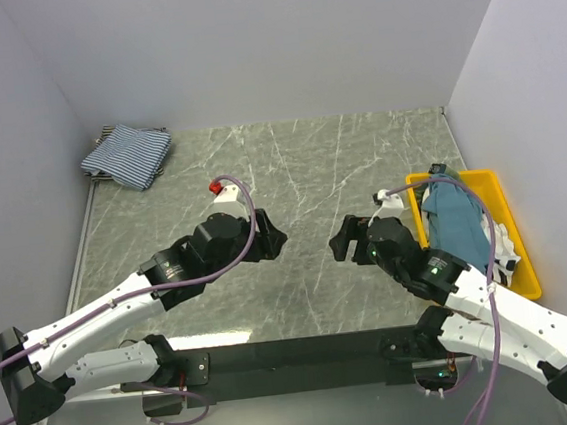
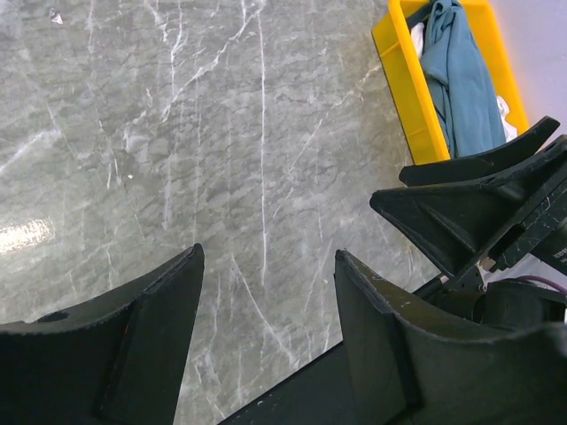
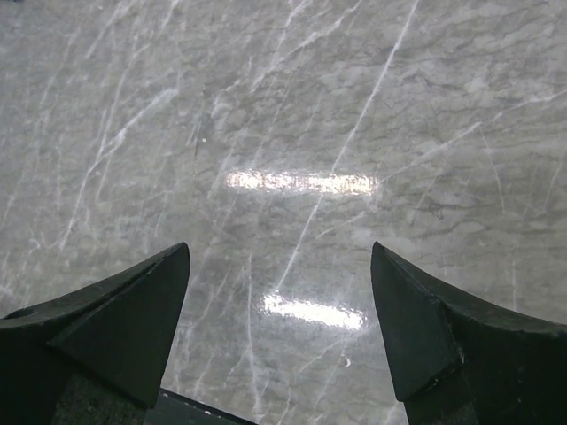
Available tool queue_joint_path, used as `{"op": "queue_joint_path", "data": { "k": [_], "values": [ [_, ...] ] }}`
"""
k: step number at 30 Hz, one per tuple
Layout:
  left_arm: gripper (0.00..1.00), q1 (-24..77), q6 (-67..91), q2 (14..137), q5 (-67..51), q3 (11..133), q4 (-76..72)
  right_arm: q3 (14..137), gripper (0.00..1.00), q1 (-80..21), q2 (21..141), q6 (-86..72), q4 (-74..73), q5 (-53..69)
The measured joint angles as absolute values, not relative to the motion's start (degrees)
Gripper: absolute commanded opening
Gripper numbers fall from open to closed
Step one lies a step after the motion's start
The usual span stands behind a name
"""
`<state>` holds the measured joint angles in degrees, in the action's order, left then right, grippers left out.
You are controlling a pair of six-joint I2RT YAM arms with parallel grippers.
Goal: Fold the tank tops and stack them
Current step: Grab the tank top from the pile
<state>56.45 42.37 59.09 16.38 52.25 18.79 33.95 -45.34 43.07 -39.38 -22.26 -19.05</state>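
A folded fine blue-and-white striped tank top (image 1: 127, 155) lies at the table's far left corner. A teal-blue tank top (image 1: 455, 218) lies crumpled in the yellow tray (image 1: 521, 250) on the right, and it also shows in the left wrist view (image 2: 461, 75). Some white and dark cloth (image 1: 505, 247) peeks out beneath it. The olive-green top is out of view. My left gripper (image 1: 272, 236) (image 2: 268, 252) is open and empty over the bare table middle. My right gripper (image 1: 340, 239) (image 3: 281, 246) is open and empty, facing it, just left of the tray.
The grey marble table (image 1: 300, 171) is walled at the back and on both sides. The yellow tray (image 2: 403, 97) sits by the right wall. The two grippers are close together near the table's middle.
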Motion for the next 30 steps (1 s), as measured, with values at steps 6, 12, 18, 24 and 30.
{"op": "queue_joint_path", "data": {
  "k": [6,12,18,24,30],
  "values": [
    [0.67,56.5,41.2,58.2,16.1,52.6,20.5,40.4,0.92,-44.8,48.1,-38.9,-27.1,-20.1],
    [0.67,56.5,41.1,57.1,16.1,54.5,23.7,55.4,0.92,-30.2,59.3,-36.0,-31.5,-21.7],
    [0.68,56.4,41.2,56.6,15.7,55.6,26.4,57.6,0.91,-5.1,64.1,-34.0,-31.4,-22.2],
    [0.68,56.4,41.1,56.6,12.8,55.6,27.8,56.4,0.87,12.1,72.0,-33.3,-29.0,-20.7],
    [0.69,55.4,40.4,56.4,10.1,55.6,28.2,56.2,0.86,15.6,81.9,-33.0,-26.2,-19.4]
  ]
}}
